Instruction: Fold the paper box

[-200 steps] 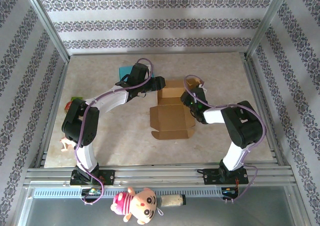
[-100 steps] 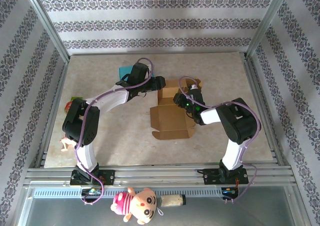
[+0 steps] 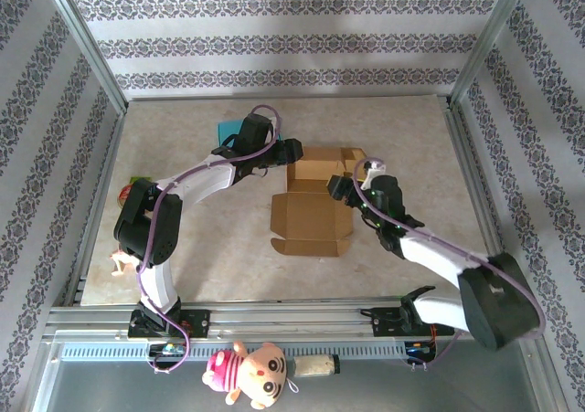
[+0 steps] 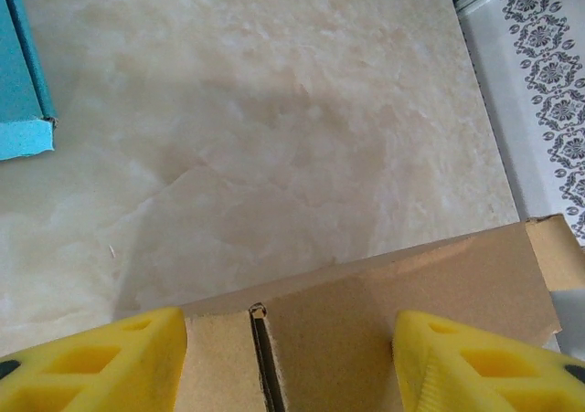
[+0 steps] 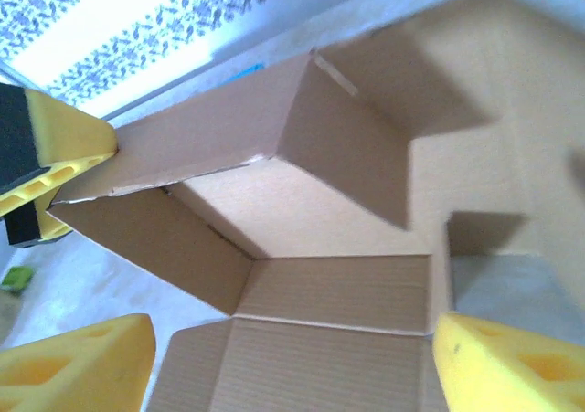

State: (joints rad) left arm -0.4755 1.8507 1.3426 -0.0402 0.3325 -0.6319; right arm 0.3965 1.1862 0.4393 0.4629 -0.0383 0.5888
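Left claw (image 3: pixel 291 153) stands at the 11 o'clock corner of the paper box (image 3: pixel 311 213), its yellow fingers (image 4: pixel 101 362) apart on either side of the raised far wall's top edge and, as far as can be seen, pinching nothing. At the box's 3 o'clock side the right claw (image 3: pixel 339 189) hangs over the interior with jaws spread wide and nothing between them.

The box sits near the middle of the surface (image 3: pixel 228 257). By the look of it the fold is partly done: the far wall and an adjoining side wall stand and meet in a corner, while the panels toward 6 o'clock lie flat with their tabs untucked. The remaining walls appear left to raise and lock.

From above, the left wrist covers the spot where that claw meets the cardboard, so contact there cannot be confirmed. The right wrist view blurs toward its right edge, leaving the flaps there hard to read. A teal object (image 3: pixel 228 131) at 11 o'clock is cut off by the frame in the left wrist view.
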